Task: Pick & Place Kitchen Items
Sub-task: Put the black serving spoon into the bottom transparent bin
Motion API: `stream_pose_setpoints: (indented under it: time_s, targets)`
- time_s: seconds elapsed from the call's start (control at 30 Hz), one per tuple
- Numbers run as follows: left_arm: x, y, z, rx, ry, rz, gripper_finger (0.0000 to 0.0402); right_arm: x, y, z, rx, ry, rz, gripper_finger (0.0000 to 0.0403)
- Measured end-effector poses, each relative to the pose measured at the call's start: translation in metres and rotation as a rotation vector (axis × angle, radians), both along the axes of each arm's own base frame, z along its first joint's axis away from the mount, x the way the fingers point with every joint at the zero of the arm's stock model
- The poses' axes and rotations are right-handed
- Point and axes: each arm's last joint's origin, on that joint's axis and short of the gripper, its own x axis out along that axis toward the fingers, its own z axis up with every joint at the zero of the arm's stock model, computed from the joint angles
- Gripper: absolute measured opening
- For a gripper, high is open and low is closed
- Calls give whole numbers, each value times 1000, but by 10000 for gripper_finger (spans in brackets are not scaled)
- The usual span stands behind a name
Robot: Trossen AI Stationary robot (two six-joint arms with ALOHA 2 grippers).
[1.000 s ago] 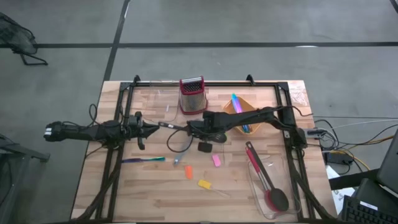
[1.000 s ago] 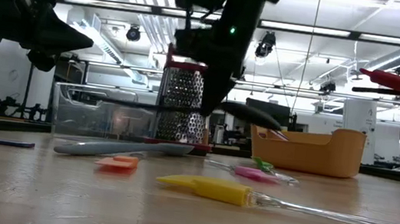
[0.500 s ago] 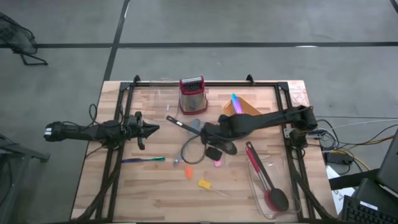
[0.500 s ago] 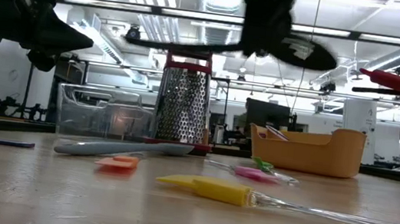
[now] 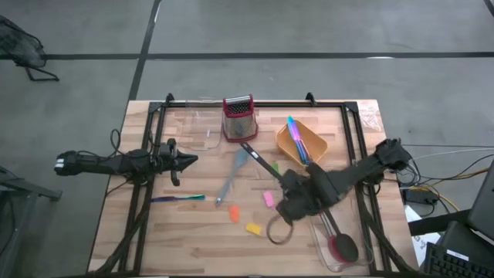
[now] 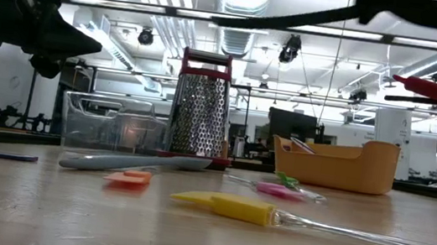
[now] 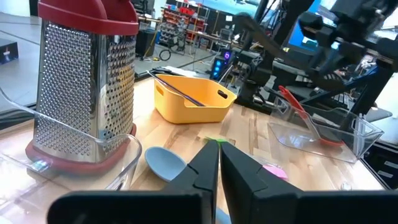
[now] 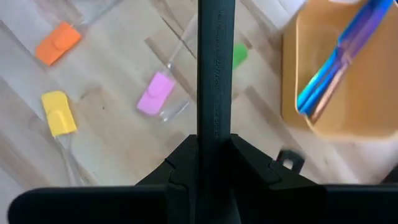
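The right gripper [image 5: 296, 202] is clamped on the handle of a long black utensil [image 8: 215, 68] and holds it in the air above the table [image 5: 193, 239]. The utensil's handle extends from the gripper toward the steel box grater [image 5: 238, 118]. Beneath the gripper lie the pink piece [image 5: 268, 198], orange piece [image 5: 234, 214] and yellow piece [image 5: 253, 228]. The orange tray [image 5: 312, 140], just beyond the gripper, contains blue utensils [image 8: 336, 61]. The left gripper [image 5: 190, 159] is closed and empty, well apart, with the grey spoon [image 5: 234, 171] between the two grippers. No legible writing or labels are visible.
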Motion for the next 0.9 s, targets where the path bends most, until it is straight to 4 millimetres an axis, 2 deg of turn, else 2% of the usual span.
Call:
stream_pose_setpoints:
  time_s: [0.27,0.47,0.7,0.9]
  targets:
    - [0,0,0,0,0,0,23,-44,57,-6,-19,-71,-34,65]
    - [0,0,0,0,0,0,21,-84,91,-29,-48,-125,-67,66]
    - [0,0,0,0,0,0,23,-131,108,-72,-85,-122,-157,66]
    - [0,0,0,0,0,0,22,-155,114,-96,-48,-86,-229,66]
